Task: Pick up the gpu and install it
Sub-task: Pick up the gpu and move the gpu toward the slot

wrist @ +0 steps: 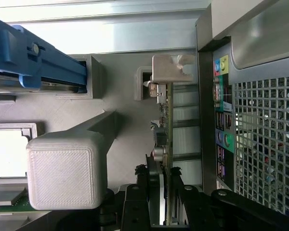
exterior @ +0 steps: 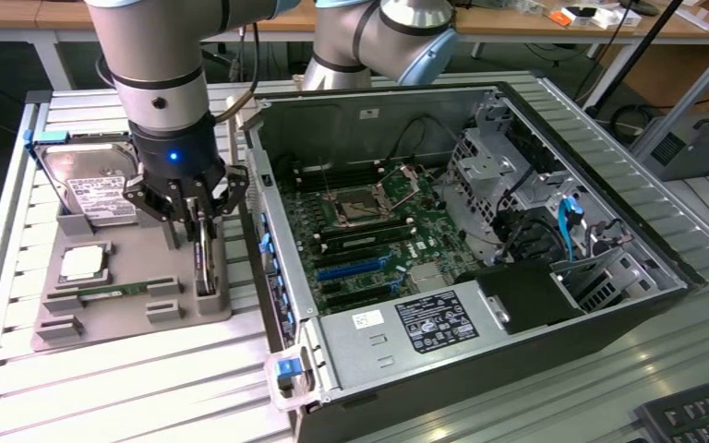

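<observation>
The gpu (exterior: 206,265) (wrist: 166,120) stands on its long edge in one slot along the edge of the grey holder (exterior: 96,325) (wrist: 120,91) that faces the computer case (exterior: 453,249), and the gripper's (exterior: 198,220) (wrist: 164,204) two black fingers (wrist: 135,204) are closed on its upper edge, one on each face of the card. In the wrist view the card's thin edge runs straight out from between the fingers toward a pale bracket end seated in the holder's notch.

Outward from the grip, the holder carries three other parts, one of each: a hard drive (exterior: 96,189) with a white label at the far corner on the exterior view's left, a square processor (exterior: 84,263) in a recess near the middle of that same side, and a green RAM stick (exterior: 111,293) standing on its long edge just nearer the front edge. All three are apart from the gripper.

The holder rests on a slatted metal table (exterior: 145,392), just beside the one open case, whose motherboard (exterior: 373,245) lies exposed. One keyboard (exterior: 700,415) sits at the table's near corner on the exterior view's right
</observation>
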You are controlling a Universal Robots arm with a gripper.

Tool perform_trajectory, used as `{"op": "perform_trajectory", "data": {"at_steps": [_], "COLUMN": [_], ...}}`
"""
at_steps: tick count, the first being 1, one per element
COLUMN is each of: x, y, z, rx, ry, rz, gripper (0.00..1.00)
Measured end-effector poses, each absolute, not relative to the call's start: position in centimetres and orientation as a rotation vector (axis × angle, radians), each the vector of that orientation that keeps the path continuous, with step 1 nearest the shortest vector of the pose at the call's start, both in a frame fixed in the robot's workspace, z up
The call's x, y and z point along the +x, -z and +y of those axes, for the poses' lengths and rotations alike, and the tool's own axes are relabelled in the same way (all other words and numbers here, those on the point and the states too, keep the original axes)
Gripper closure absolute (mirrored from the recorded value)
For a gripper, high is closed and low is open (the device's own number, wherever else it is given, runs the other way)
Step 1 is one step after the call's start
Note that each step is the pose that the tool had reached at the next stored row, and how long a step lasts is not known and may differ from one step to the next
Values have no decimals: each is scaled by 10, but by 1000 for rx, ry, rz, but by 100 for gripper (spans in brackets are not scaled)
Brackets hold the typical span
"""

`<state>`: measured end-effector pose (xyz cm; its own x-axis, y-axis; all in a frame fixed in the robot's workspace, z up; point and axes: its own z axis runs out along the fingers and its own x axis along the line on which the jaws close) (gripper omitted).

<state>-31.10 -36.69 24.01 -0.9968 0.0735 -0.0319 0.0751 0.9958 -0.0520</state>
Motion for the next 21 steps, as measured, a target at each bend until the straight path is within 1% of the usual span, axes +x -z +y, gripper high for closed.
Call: {"op": "perform_trajectory", "data": {"at_steps": [21], "x": [-311], "y": [-244], "z": [-367], "rx": [116], "ry": [83], "rz": [3109], "gripper": [71]}}
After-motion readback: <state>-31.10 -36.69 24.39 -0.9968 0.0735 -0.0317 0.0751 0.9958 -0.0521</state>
